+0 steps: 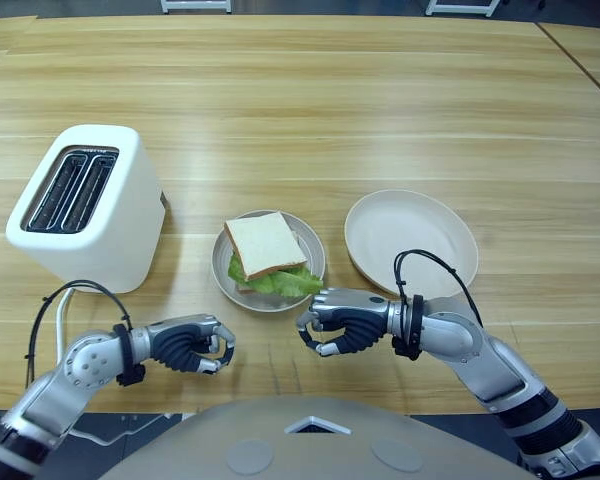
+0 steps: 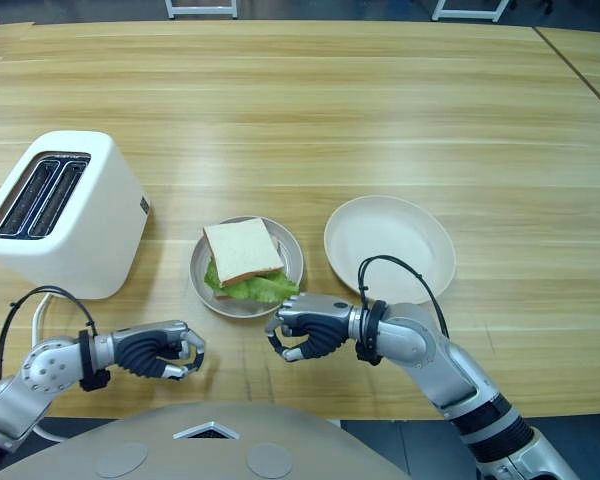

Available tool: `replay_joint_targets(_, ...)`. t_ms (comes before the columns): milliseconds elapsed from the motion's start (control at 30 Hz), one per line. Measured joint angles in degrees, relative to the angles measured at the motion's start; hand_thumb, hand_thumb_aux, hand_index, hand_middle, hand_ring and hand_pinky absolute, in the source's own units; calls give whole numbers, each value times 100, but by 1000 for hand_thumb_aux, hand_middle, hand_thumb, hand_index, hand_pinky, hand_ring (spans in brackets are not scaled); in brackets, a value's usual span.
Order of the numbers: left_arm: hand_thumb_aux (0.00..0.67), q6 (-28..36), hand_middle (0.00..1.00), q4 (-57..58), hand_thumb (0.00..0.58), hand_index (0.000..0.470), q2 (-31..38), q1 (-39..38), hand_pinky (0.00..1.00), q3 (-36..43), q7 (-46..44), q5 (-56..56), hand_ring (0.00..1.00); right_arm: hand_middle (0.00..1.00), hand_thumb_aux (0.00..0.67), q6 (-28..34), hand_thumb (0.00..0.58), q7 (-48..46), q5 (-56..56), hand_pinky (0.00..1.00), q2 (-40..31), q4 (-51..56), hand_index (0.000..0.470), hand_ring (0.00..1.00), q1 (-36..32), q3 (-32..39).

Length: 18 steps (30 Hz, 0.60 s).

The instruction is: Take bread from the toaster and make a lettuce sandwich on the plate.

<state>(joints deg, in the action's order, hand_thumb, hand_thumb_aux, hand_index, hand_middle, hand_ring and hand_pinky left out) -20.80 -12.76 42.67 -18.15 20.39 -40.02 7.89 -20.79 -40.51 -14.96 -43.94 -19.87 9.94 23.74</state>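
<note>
Left robot hand (image 1: 192, 345): fingers curled, nothing in grasp, low over tabletop (image 1: 380, 120) near front edge, in front of toaster (image 1: 85, 205). Right robot hand (image 1: 345, 322): curled likewise, holding nothing, just beside near rim of plate (image 1: 220, 262); contact unclear. On plate: sandwich (image 1: 272, 265), bread (image 1: 265, 240) on top, lettuce (image 1: 280, 283) sticking out beneath. Right of it: second plate (image 1: 420, 215). Lower slice mostly hidden.

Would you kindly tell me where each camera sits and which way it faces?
Left eye view: on the robot's head, facing forward and down at the table; left hand and right hand show low in frame, both curled and empty.
Right eye view: same head, slightly to the right, same aim, same hands.
Shared: toaster, lettuce sandwich on small plate, empty plate.
</note>
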Motion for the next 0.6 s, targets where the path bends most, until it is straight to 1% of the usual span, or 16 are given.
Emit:
replay_joint_targets(167, 670, -103, 1000, 727, 580, 470, -715, 868, 1000, 349, 321, 520, 1000, 1000, 670, -7, 580, 39, -678, 1000, 333, 598, 470, 1000, -174, 411)
replay_joint_targets(300, 670, -216, 1000, 1090, 580, 470, -927, 1223, 1000, 446, 576, 798, 1000, 1000, 670, -182, 580, 357, -1055, 1000, 587, 867, 470, 1000, -373, 530)
replay_joint_targets(433, 670, -283, 1000, 1488, 580, 470, -1166, 1547, 1000, 455, 1010, 1081, 1000, 1000, 670, -456, 580, 1180, -1761, 1000, 994, 1521, 470, 1000, -802, 651)
replay_joint_targets(500, 670, -301, 1000, 1801, 580, 470, -1321, 1782, 1000, 456, 1348, 1328, 1000, 1000, 670, -556, 580, 1767, -2056, 1000, 1259, 1972, 470, 1000, -1053, 728)
replay_joint_targets(600, 670, -205, 1000, 2357, 580, 470, -1592, 2246, 1000, 454, 1851, 1696, 1000, 1000, 670, -517, 580, 2738, -2640, 1000, 1702, 2752, 470, 1000, -1582, 786)
